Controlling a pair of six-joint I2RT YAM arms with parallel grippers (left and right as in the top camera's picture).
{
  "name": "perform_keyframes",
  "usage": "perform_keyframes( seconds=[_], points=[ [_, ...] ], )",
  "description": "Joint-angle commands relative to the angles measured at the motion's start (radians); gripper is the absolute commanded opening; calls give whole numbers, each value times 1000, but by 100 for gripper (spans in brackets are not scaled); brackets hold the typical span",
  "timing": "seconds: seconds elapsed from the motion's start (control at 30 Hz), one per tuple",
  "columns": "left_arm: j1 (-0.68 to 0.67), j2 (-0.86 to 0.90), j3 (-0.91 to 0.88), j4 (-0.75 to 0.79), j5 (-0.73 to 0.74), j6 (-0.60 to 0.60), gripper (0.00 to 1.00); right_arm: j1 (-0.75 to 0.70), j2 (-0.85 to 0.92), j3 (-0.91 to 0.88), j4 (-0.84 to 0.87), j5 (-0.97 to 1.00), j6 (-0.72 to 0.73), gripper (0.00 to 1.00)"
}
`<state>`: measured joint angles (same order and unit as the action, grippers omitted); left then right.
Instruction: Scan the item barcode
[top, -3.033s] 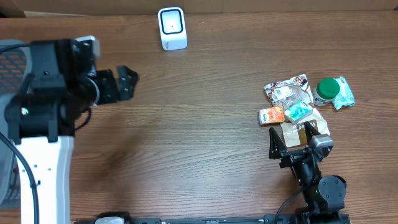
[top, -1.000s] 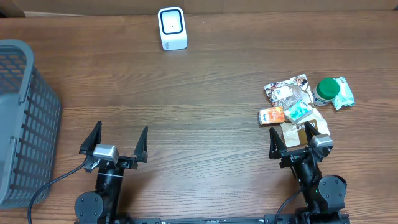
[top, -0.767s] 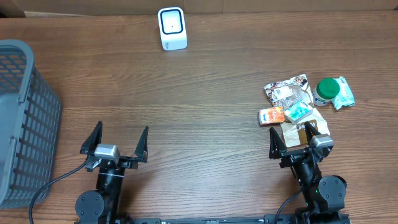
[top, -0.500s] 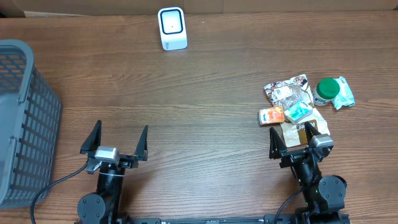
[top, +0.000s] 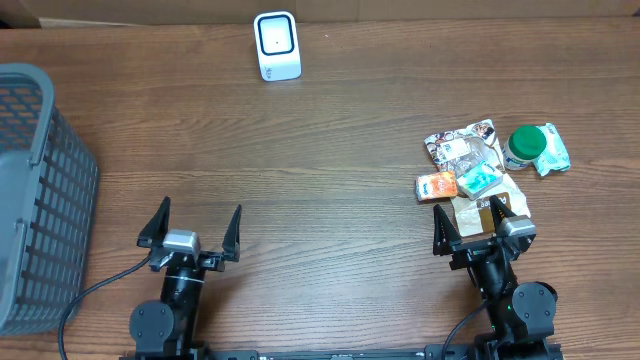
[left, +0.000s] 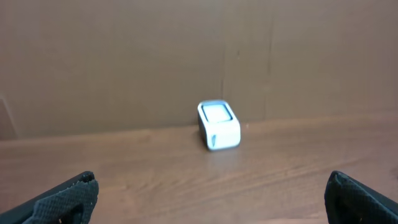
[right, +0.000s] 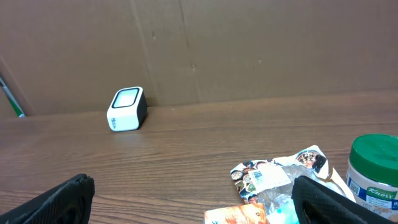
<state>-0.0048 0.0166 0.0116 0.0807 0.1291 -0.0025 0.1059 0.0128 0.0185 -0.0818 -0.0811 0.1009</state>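
The left fingers (top: 154, 224) and right fingers (top: 441, 228) are held apart, empty. The scanner (top: 276, 45) is seen at twelve o'clock and the packets (top: 462, 165) at three.

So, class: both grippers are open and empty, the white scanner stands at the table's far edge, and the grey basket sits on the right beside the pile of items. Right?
No. The overhead view shows the grey basket on the left, far from the pile of items. The left gripper, right gripper and white scanner are as stated.
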Motion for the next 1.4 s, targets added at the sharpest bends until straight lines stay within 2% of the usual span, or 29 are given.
perform_keyframes(
  seconds=[0.0,0.1,1.37],
  points=[
    [5,-14,-7,-59,-18,29,99,-3,-10,-10,5,-3,3,100],
    [5,-14,-7,-153,-18,29,100,-3,-10,-10,5,-3,3,100],
    [5,-12,-7,-149,-25,22,100,-3,-10,-10,5,-3,3,100]
  ],
)
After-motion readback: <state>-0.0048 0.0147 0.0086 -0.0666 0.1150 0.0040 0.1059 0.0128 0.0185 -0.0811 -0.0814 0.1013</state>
